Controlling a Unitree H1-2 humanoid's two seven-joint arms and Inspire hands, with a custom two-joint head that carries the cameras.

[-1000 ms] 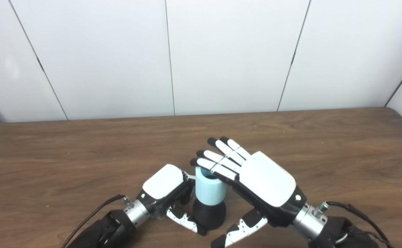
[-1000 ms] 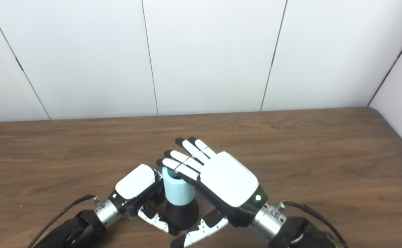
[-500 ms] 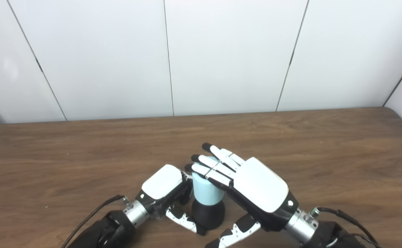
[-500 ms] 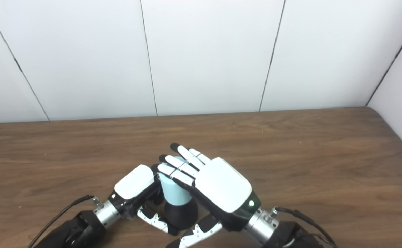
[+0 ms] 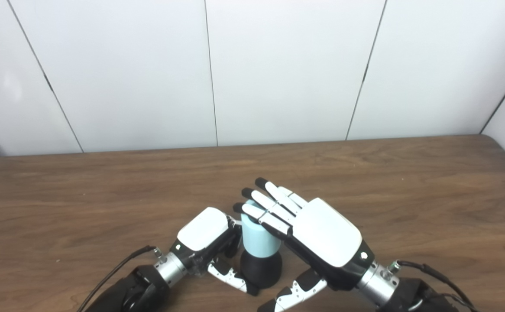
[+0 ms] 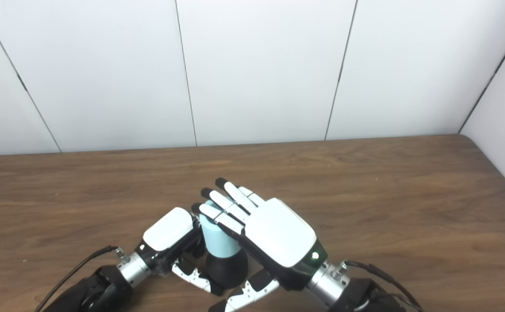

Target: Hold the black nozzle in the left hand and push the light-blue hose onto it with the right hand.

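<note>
Item: black nozzle [image 5: 261, 272]. It stands upright on the wooden table [image 5: 408, 182], close to the near edge and a little left of the middle. My left hand [image 5: 204, 234] is curled around it from the left, the fingers wrapped toward its far side and the thumb [image 5: 231, 277] pressed against its front base. Grasp: clenched on the nozzle.

Item: light-blue hose [image 5: 259, 234]. A short, thick cylinder, upright, seated on top of the nozzle, its lower rim meeting the dark flared body. Its top end is mostly covered by my right fingers.

Item: my right hand [image 5: 317, 236]. It lies flat, back upward, over the hose from the right. The fingers [image 5: 270, 208] are straight, close together, and rest across the hose's top rim, their dark tips pointing toward the far left. The thumb [image 5: 298, 290] hangs low, spread away from the palm, near the table's near edge and just right of the nozzle. Grasp: none; the hand is unfolded, grasping nothing, with its fingers laid on the hose.

Item: two dark cables, one trailing from each wrist, [image 5: 118, 268] on the left and [image 5: 434, 271] on the right.
</note>
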